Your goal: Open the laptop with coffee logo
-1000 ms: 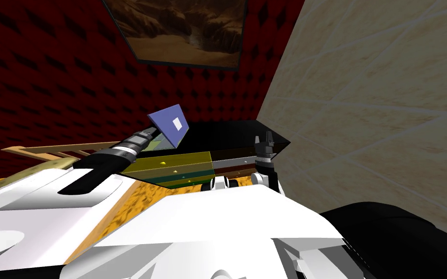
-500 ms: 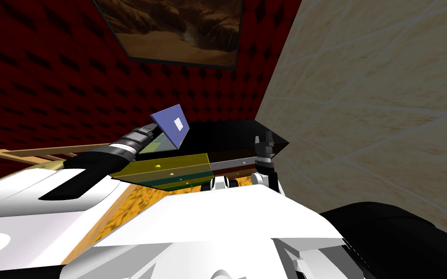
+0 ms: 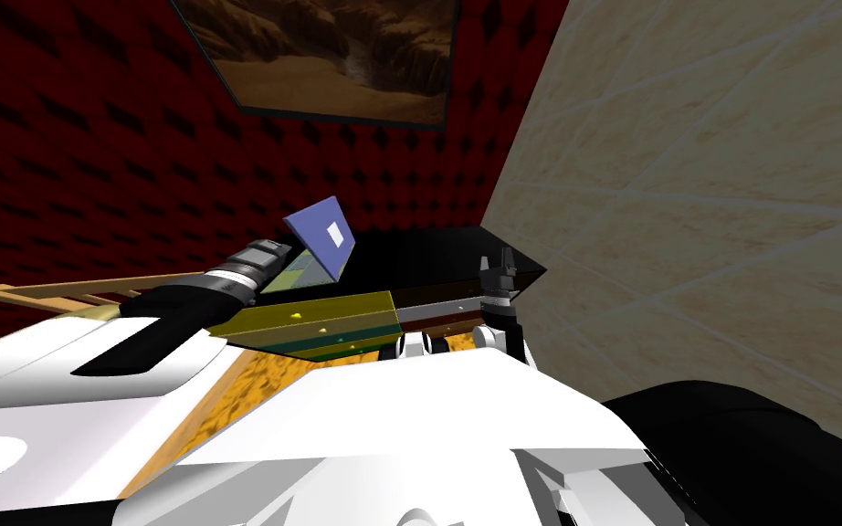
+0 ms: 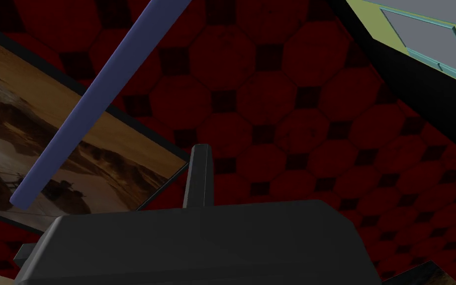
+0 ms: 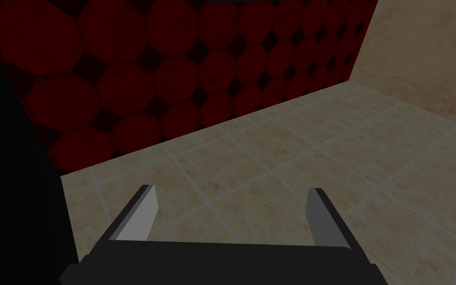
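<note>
We are raising the lid, we judge: the laptop (image 3: 323, 236) is standing half open on the desk's (image 3: 428, 251) left. The left gripper (image 3: 284, 248) is at its lid (image 4: 88, 114), and we cannot tell its grip. The right gripper (image 5: 229, 213) is hanging spread. Next, the lid is needing a push farther back.

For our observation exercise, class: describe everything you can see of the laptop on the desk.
The laptop has a blue-violet lid with a white square patch outside and a yellow-green base with a grey inset panel. It stands partly open, lid raised at a slant, on a dark desk top. The left gripper is at its open side; contact cannot be told.
</note>
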Motion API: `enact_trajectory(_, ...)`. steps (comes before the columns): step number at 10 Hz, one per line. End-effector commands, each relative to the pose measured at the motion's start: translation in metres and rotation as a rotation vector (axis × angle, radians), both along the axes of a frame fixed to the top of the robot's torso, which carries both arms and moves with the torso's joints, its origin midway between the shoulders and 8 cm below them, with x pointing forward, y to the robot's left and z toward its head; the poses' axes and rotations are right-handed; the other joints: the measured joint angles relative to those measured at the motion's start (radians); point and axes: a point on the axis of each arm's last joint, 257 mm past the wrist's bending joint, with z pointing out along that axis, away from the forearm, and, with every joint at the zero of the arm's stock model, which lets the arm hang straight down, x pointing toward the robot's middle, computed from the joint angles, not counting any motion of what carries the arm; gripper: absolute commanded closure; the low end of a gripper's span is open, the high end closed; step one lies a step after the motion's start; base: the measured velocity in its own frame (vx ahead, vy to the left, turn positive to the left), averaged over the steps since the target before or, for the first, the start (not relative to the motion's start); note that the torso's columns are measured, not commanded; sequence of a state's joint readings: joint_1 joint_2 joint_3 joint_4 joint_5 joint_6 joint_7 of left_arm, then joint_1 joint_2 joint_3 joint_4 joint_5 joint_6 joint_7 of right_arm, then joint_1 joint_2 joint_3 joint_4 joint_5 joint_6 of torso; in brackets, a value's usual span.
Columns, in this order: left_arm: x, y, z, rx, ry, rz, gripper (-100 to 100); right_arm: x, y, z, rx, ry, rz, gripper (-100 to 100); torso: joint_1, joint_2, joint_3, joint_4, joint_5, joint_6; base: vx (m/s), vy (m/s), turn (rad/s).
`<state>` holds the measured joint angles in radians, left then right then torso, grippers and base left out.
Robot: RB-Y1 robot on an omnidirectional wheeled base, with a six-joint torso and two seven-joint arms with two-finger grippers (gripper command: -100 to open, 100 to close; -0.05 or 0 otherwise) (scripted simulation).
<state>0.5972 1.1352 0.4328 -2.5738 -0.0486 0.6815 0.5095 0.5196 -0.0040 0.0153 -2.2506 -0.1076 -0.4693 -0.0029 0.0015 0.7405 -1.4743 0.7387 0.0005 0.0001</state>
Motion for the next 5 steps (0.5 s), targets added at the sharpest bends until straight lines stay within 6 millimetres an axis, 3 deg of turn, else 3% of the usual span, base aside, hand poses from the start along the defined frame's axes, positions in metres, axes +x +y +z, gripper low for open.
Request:
enact_trajectory(1, 0.005, 0.013, -0.008, -0.113, -0.015, 0.010, 100, 0.000, 0.000, 0.000, 0.000, 0.000, 0.000, 0, 0.001, 0.000, 0.000, 0.000, 0.000, 0.000, -0.050, 0.044, -0.029)
enact_trajectory(5, 0.012, 0.025, -0.020, -0.270, -0.039, 0.019, 100, 0.000, 0.000, 0.000, 0.000, 0.000, 0.000, 0, -0.002, -0.003, -0.002, -0.001, -0.001, 0.000, -0.044, 0.041, -0.030)
